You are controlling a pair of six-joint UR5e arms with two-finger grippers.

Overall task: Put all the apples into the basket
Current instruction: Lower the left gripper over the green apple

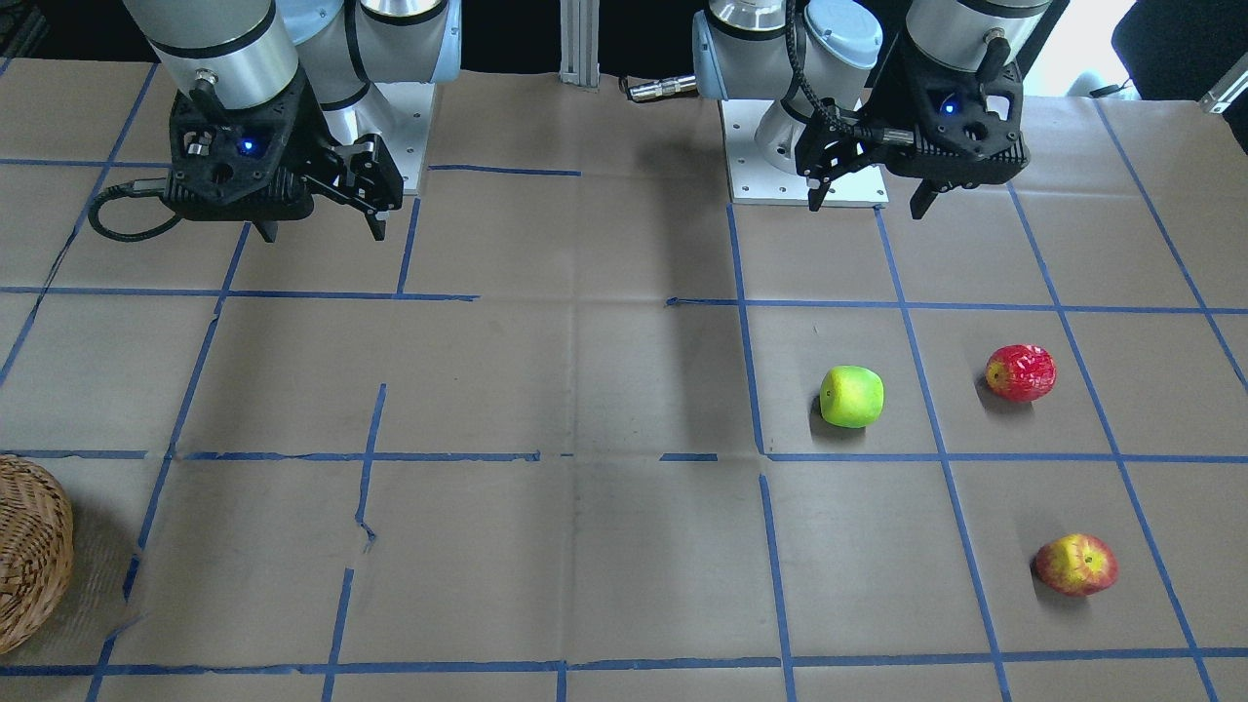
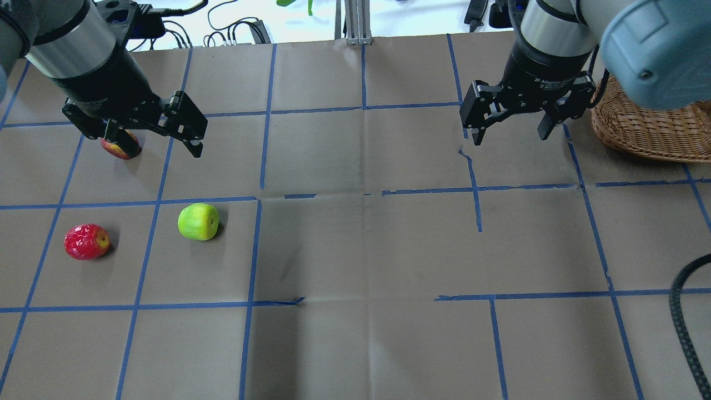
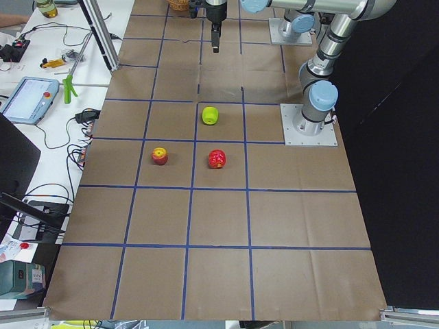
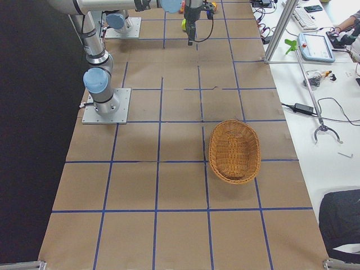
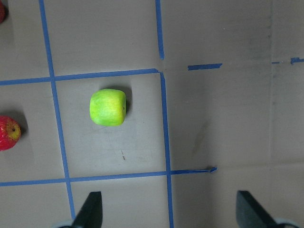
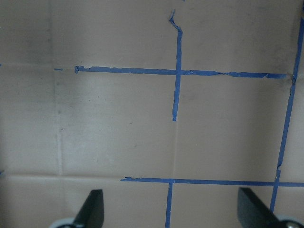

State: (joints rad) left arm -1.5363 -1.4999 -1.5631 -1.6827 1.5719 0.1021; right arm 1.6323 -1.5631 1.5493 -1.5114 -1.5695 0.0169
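The green apple (image 2: 198, 221) lies on the table's left half; it also shows in the front view (image 1: 852, 396) and the left wrist view (image 5: 108, 107). The glossy red apple (image 2: 86, 241) lies to its left. The red-and-yellow apple (image 2: 121, 149) lies farther out, partly hidden behind my left gripper (image 2: 153, 141), which hangs open and empty above the table. My right gripper (image 2: 510, 133) is open and empty, hanging just left of the wicker basket (image 2: 644, 128). The basket (image 4: 234, 151) looks empty in the right side view.
The table is covered in brown paper (image 2: 366, 250) with a grid of blue tape lines. A black cable (image 2: 686, 311) lies at the near right edge. Monitors, cables and tools lie off the table's far side (image 4: 315, 50).
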